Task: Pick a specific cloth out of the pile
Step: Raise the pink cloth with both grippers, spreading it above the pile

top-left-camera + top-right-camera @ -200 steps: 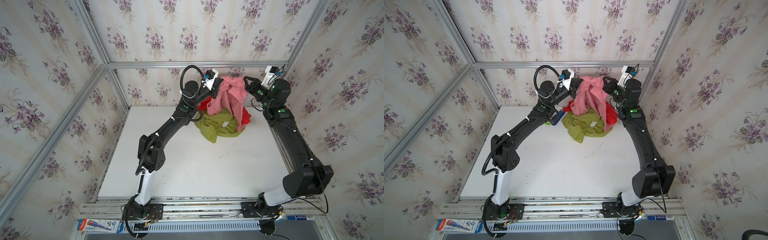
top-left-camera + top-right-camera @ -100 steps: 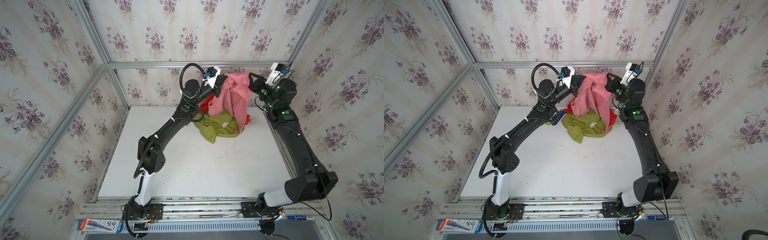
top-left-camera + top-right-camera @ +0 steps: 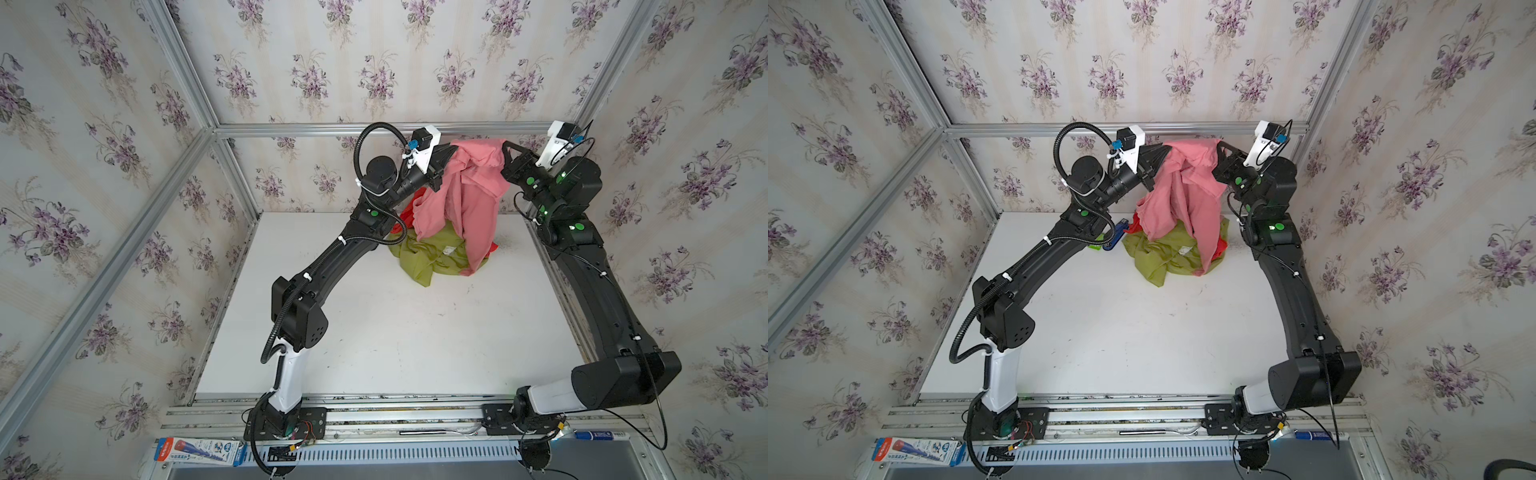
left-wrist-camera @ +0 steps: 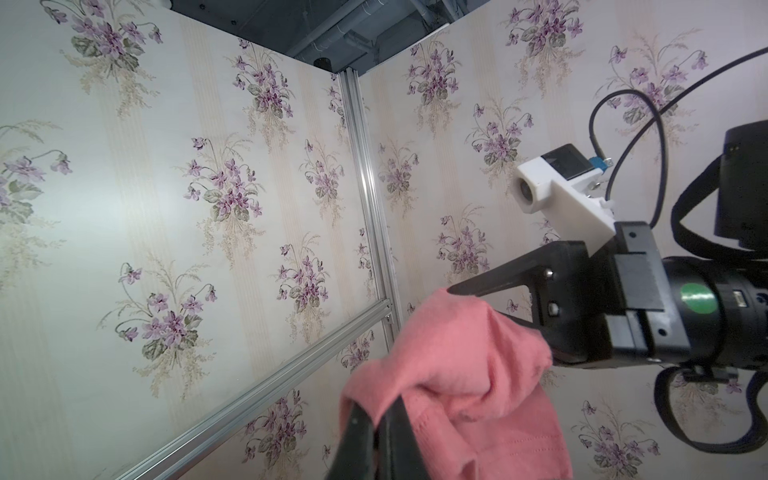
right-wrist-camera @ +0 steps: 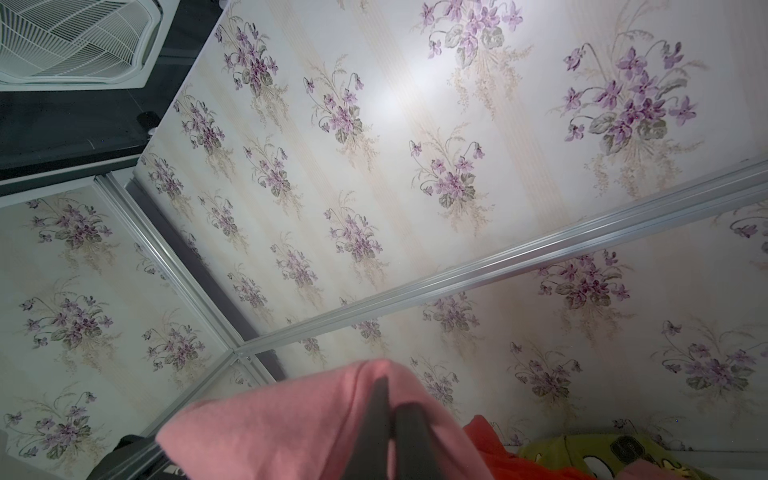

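- Above the pile [image 3: 428, 259], both my arms reached up and inward.
- My left gripper [image 3: 448, 153] and right gripper [image 3: 505, 145] were clamped on the cloth [image 3: 469, 199], which hung between them over the pile.

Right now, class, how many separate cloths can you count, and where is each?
3. The salmon-pink cloth hangs from the left pincer and the right pincer; the olive-green cloth lies on the table beneath; the bright red cloth peeks out behind. Others may be hidden.
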Controlling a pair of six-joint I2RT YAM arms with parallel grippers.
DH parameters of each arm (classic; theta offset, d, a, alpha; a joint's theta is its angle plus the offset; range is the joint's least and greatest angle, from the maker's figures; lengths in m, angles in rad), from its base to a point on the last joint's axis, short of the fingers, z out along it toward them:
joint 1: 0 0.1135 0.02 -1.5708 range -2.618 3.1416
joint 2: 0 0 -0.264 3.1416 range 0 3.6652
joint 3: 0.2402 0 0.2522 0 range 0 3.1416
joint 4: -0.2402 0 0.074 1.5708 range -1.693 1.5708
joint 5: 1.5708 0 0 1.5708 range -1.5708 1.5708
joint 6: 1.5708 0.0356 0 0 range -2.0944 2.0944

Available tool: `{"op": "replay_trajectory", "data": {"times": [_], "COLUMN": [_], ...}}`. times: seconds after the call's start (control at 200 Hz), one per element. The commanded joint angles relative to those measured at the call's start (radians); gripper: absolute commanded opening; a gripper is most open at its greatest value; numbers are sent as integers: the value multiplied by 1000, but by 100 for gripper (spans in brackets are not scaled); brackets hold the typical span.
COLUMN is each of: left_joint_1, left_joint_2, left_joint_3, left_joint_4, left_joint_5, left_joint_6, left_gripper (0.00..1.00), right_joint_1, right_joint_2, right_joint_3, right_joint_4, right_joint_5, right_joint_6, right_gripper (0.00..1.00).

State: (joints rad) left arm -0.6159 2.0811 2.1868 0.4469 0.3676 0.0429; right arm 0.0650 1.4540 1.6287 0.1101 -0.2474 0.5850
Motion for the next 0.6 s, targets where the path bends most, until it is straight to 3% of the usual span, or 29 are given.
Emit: {"op": "replay_trajectory", "data": {"times": [0.0,0.595], "left_joint_1": [0,-8], "left_joint_2": [-15,-89], "left_joint_3": [14,-50], "left_joint_4": [103,135], "left_joint_5": [8,3], "left_joint_6": [-25,-64], "left_gripper": [0,0], "right_joint_1": [0,-3], "right_joint_2": [-12,3], "right_joint_3": [21,75], "right_joint_4": [45,-77], "right_joint_5": [8,-27], "right_joint_6": [-28,-48], "right_gripper": [0,0]}}
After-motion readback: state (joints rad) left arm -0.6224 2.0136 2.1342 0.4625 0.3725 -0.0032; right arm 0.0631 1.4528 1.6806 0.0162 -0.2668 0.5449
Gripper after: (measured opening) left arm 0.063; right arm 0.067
